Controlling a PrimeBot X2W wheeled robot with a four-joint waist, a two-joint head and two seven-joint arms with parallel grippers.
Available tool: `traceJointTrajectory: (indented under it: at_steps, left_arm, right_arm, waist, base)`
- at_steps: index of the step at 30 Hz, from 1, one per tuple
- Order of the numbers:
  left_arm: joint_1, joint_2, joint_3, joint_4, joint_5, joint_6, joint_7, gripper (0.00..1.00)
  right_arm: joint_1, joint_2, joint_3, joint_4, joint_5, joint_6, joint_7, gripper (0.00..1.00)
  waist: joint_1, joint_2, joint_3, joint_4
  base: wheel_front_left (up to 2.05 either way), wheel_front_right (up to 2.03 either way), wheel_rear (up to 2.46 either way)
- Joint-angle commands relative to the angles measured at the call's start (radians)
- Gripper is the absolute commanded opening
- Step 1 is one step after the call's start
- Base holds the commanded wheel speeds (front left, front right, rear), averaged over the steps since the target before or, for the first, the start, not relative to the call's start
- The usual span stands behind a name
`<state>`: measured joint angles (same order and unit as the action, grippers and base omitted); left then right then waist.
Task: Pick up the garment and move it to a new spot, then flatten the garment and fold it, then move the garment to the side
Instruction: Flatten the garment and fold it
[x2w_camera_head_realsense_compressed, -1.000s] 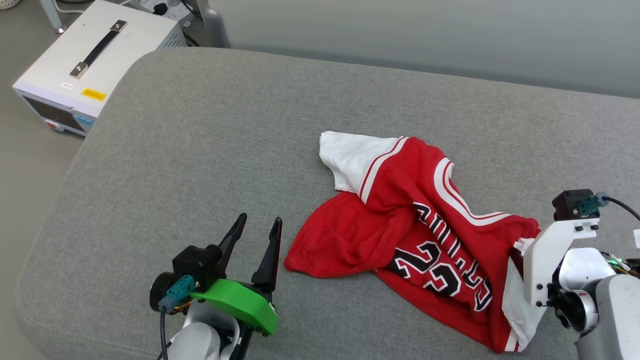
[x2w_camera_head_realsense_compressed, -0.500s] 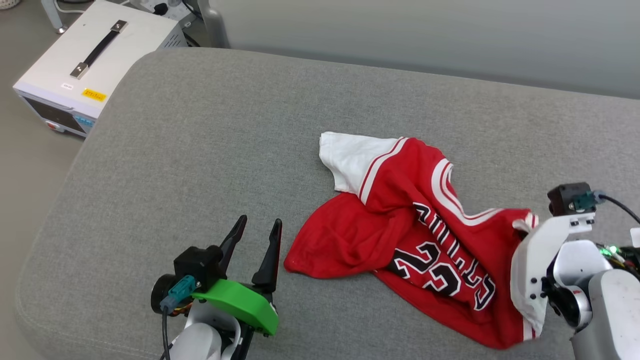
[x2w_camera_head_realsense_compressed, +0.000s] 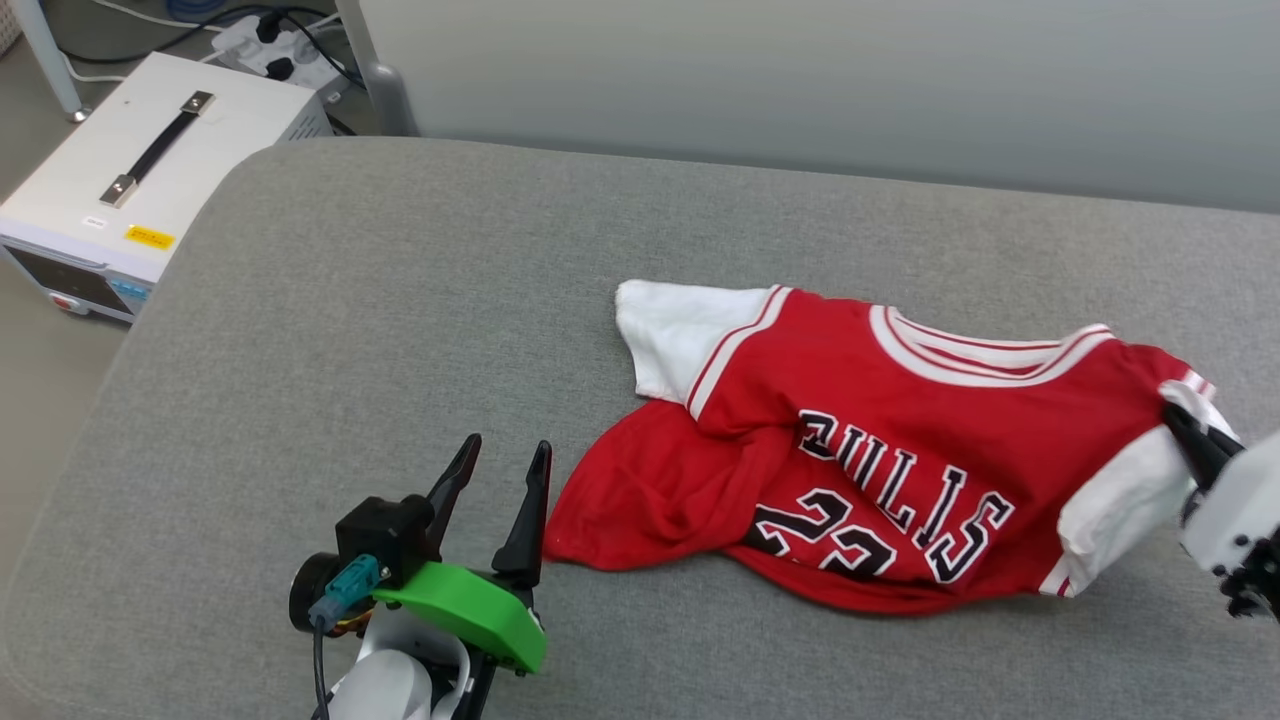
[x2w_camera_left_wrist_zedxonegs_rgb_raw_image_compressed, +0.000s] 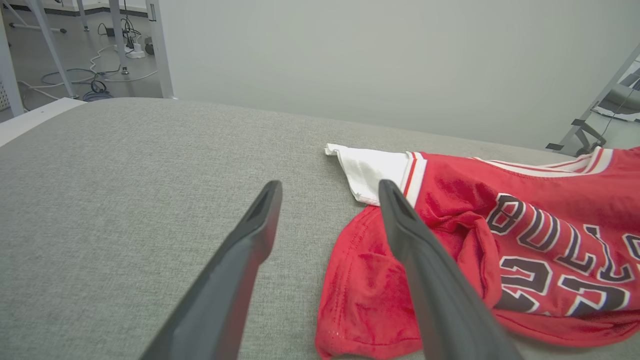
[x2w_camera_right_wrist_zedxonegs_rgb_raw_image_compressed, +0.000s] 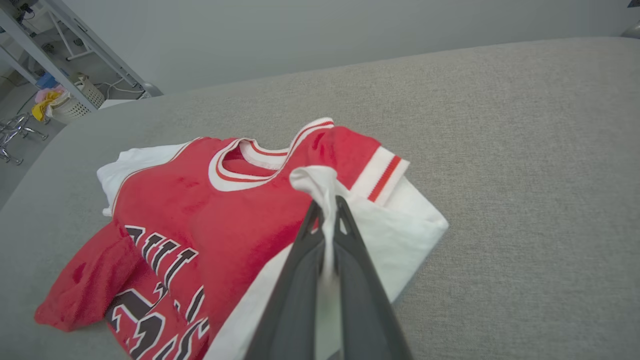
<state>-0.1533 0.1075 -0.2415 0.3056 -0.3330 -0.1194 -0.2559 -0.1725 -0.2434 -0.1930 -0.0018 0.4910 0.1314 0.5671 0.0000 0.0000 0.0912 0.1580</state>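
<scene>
One grey fabric cushion (x2w_camera_head_realsense_compressed: 380, 300) holds the garment (x2w_camera_head_realsense_compressed: 880, 470), right of centre; a white box (x2w_camera_head_realsense_compressed: 150, 170) sits on the floor (x2w_camera_head_realsense_compressed: 35, 400) beside. The right gripper (x2w_camera_right_wrist_zedxonegs_rgb_raw_image_compressed: 328, 204) pinches its white sleeve (x2w_camera_right_wrist_zedxonegs_rgb_raw_image_compressed: 400, 230); the left gripper (x2w_camera_head_realsense_compressed: 506, 447) gapes empty nearby.

surface: grey fabric cushion (x2w_camera_head_realsense_compressed: 350, 330) | on it: red jersey (x2w_camera_head_realsense_compressed: 850, 450), rumpled, right of centre

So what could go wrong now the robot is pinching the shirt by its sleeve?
1. The right gripper is shut on just a thin fold of the white sleeve, so the cloth might slip out when lifted.
2. The left gripper is open beside the garment, not holding it, so the shirt would likely dangle from one corner and crumple.
3. The red hem is already bunched, which may make flattening harder.
</scene>
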Motion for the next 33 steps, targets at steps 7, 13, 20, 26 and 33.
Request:
traceJointTrajectory:
  at_steps: [7,13,20,26,33]
  left_arm:
    - [-0.006,0.012,-0.001,0.002,0.012,-0.007,-0.006,1.0]
    - [-0.006,0.015,-0.003,0.01,0.011,-0.007,-0.006,1.0]
    - [0.001,0.008,0.001,0.021,0.008,-0.007,-0.006,1.0]
    - [0.003,0.001,0.0,0.021,0.007,-0.007,-0.006,1.0]
    - [-0.01,-0.003,-0.009,0.007,-0.008,-0.009,-0.006,1.0]
  right_arm:
    - [0.084,0.005,-0.095,0.127,0.063,-0.001,-0.129,0.0]
    - [0.129,0.045,-0.15,0.214,0.043,-0.001,-0.221,0.74]
    - [0.162,0.107,-0.233,0.184,-0.099,-0.001,-0.22,1.0]
    - [0.145,0.098,-0.181,0.062,-0.148,-0.001,-0.232,1.0]
    - [0.168,0.025,-0.04,-0.085,-0.191,-0.001,-0.312,1.0]
  waist:
    - [0.0,0.0,0.034,-0.026]
    - [0.0,0.0,0.033,-0.034]
    - [0.0,0.0,0.005,-0.05]
    - [0.0,0.0,-0.033,-0.058]
    - [0.0,0.0,-0.053,-0.067]
  base:
    - [0.0,0.0,0.0]
    - [0.0,0.0,0.0]
    - [0.0,0.0,0.0]
    - [0.0,0.0,0.0]
    - [0.0,0.0,0.0]
